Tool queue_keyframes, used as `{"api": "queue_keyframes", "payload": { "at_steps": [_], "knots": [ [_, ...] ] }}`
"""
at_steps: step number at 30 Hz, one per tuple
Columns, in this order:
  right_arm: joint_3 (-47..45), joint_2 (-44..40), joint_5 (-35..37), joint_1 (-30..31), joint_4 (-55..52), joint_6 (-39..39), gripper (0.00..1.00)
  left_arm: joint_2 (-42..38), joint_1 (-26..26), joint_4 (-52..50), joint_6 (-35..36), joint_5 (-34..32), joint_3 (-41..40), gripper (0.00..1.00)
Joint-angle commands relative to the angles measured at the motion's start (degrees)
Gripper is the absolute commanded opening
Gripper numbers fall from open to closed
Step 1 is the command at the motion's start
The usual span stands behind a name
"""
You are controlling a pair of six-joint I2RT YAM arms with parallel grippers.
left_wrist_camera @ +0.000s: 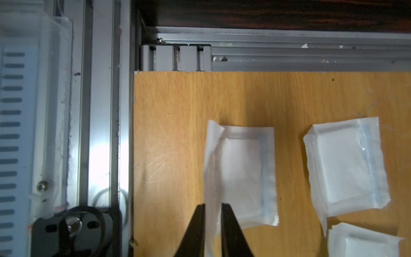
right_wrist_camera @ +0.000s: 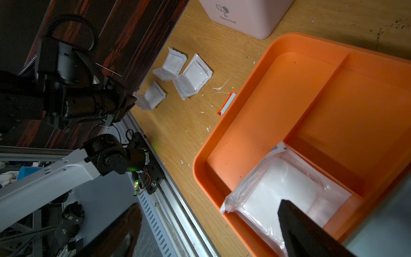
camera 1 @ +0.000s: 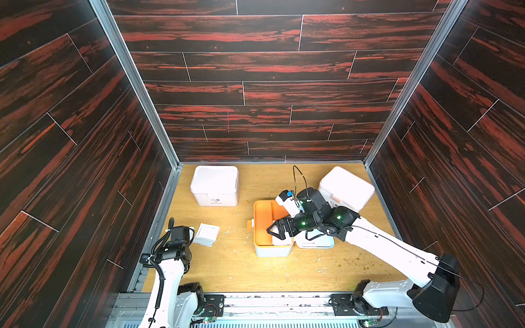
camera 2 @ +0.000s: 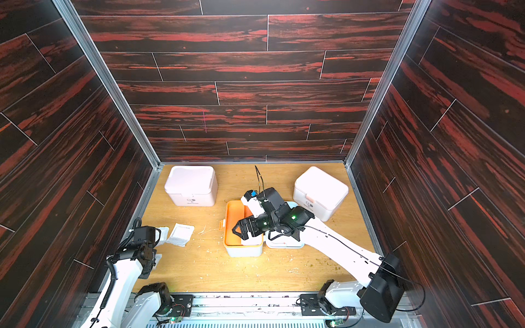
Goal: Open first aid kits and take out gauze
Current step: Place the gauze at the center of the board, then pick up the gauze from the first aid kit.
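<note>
Two pale pink first aid kits stand with lids shut at the back left [camera 1: 215, 184] and back right [camera 1: 345, 187]. The third kit [camera 1: 272, 251] is open in the middle, showing its orange tray [right_wrist_camera: 311, 100]. One gauze packet [right_wrist_camera: 278, 184] lies in a tray compartment. My right gripper [right_wrist_camera: 208, 203] hangs wide open over it, one finger [right_wrist_camera: 295, 222] above the packet. Three gauze packets lie on the table at the left [left_wrist_camera: 242, 173] [left_wrist_camera: 347, 166] [left_wrist_camera: 364, 244]. My left gripper [left_wrist_camera: 212, 207] has its jaws slightly parted around the raised edge of the nearest packet, which rests on the table.
The open kit's lid [camera 1: 315, 242] lies flat beside it on the right. Aluminium rails [left_wrist_camera: 289, 55] border the wooden table [camera 1: 233, 264] along the left wall and front. Small white and green crumbs are scattered over the wood.
</note>
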Motion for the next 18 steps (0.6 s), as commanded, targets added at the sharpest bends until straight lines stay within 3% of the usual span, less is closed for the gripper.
{"api": "queue_keyframes", "payload": {
  "at_steps": [1, 3, 8, 11, 14, 18],
  "knots": [
    [0.71, 1.36, 0.21, 0.36, 0.07, -0.39, 0.99, -1.62, 0.35, -3.29, 0.13, -2.41, 1.63, 0.33],
    [0.54, 1.19, 0.39, 0.35, 0.01, -0.46, 0.99, -3.32, 0.38, -4.73, 0.69, -2.69, 2.63, 0.43],
    [-0.46, -0.11, 2.23, 0.31, 0.76, -0.43, 0.99, -9.45, 0.38, -5.12, 6.13, 0.21, 6.02, 0.77],
    [-1.21, -1.55, 4.28, 0.31, 1.64, -0.27, 0.99, -12.59, 0.36, -2.13, 10.34, 6.13, 7.32, 0.91],
    [-2.14, -3.23, 7.25, 0.27, 2.77, 0.34, 0.99, -13.2, 0.35, 0.47, 13.11, 14.15, 8.67, 1.0],
    [-3.3, -5.7, 12.06, 0.18, 3.69, 1.06, 0.99, -11.6, -0.09, 4.82, 15.03, 25.81, 9.86, 1.0]
  ]
}}
